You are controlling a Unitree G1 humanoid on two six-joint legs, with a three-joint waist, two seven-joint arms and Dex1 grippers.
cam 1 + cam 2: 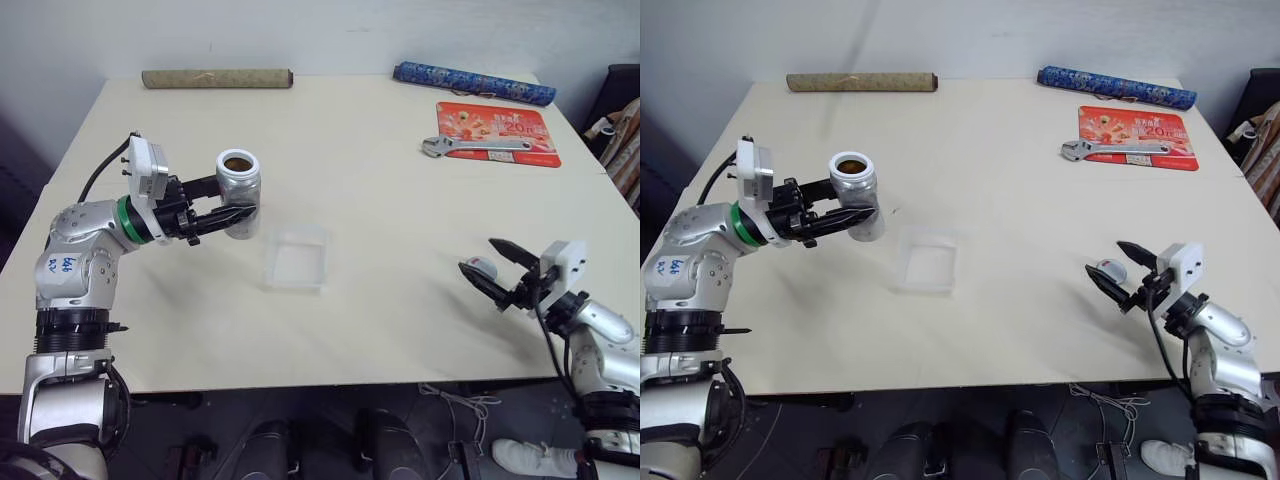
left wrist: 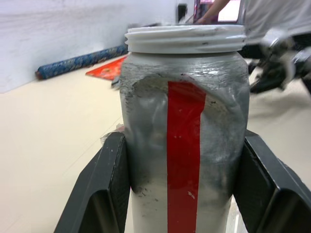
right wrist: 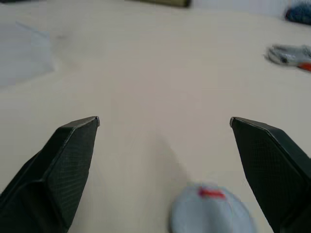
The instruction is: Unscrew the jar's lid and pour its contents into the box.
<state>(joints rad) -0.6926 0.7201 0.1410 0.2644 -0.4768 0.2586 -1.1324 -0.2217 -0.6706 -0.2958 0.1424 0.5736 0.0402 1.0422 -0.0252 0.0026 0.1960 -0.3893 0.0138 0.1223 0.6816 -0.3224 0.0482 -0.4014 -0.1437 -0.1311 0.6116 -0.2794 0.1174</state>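
Observation:
My left gripper (image 1: 232, 202) is shut on the jar (image 1: 238, 190), holding it upright above the table, left of the box (image 1: 296, 284). The jar's mouth is uncovered and something brown, the contents (image 1: 238, 162), shows inside. In the left wrist view the jar (image 2: 184, 145) has a red stripe and sits between both black fingers (image 2: 109, 184). The clear shallow box lies on the table with nothing in it. The silver-grey lid (image 1: 482, 266) with a red mark lies flat on the table at the right. My right gripper (image 1: 478, 254) stands open just over the lid (image 3: 211, 213), apart from it.
A red mat (image 1: 520, 125) with a wrench (image 1: 475, 146) on it lies at the far right. A blue roll (image 1: 472, 83) and a brown roll (image 1: 217, 78) lie along the far edge. A person (image 2: 262, 14) shows behind the table in the left wrist view.

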